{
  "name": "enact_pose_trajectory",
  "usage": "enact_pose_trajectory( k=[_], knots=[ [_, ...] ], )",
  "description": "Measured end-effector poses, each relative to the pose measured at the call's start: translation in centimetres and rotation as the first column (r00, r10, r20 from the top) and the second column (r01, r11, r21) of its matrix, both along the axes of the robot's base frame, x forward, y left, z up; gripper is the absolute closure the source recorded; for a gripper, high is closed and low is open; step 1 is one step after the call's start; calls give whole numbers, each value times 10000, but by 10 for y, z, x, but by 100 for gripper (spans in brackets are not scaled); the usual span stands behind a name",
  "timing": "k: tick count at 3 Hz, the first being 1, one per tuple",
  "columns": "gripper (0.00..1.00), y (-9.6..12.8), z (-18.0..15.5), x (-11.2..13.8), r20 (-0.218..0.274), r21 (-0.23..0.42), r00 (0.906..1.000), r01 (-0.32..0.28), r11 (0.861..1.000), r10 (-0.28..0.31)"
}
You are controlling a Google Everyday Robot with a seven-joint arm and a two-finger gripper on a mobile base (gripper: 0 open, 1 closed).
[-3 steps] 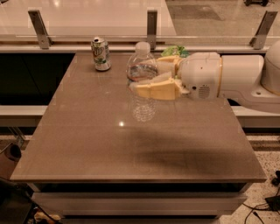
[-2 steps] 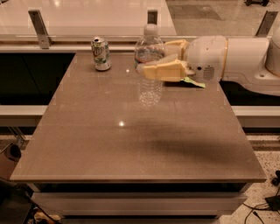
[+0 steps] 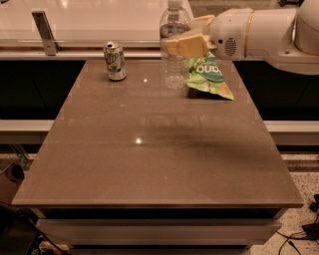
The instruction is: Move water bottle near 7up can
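High at the far side of the table [image 3: 149, 164]: the gripper [image 3: 180, 39], tan fingers [image 3: 184, 46] clenched on the water bottle [image 3: 174, 67] around its upper body, just below the shoulder. Bottle upright, white cap [image 3: 175, 4] at the very top of the view, base in the air well above the tabletop. Clear of the surface, held up by the gripper. White arm [image 3: 259, 30] reaching in from the right, above the table's far right corner.

Left of the bottle, the 7up can [image 3: 115, 61], upright, close to the far edge, apart from the bottle with a strip of bare tabletop between the two. Just right of the bottle's base, a green snack bag [image 3: 212, 77] lying flat, its left side close against the bottle in the view, its upper part under the gripper.

Beyond the far edge, a pale counter [image 3: 99, 20] with a metal bracket [image 3: 45, 32] standing on it to the left. Dark recesses off the table's left and right edges.

Open room: the whole middle and near stretch of the tabletop, from the row of can and bag down to the front edge — bare and glossy, marked only by light spots and the arm's soft shadow. Front edge straight and fully in view, both near corners visible.
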State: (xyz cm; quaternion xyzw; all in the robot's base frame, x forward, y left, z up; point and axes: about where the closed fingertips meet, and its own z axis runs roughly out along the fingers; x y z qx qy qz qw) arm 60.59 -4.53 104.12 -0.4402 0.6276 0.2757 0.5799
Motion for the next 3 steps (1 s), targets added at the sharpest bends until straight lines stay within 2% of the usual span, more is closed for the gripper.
enact_pose_trajectory(
  k=[1, 2, 3],
  knots=[
    [100, 8, 1, 37, 303, 152, 9989, 365, 9992, -370],
    [100, 26, -5, 71, 599, 210, 9966, 550, 9983, -562],
    [100, 50, -22, 102, 433, 15, 9977, 513, 9987, -514]
  ],
)
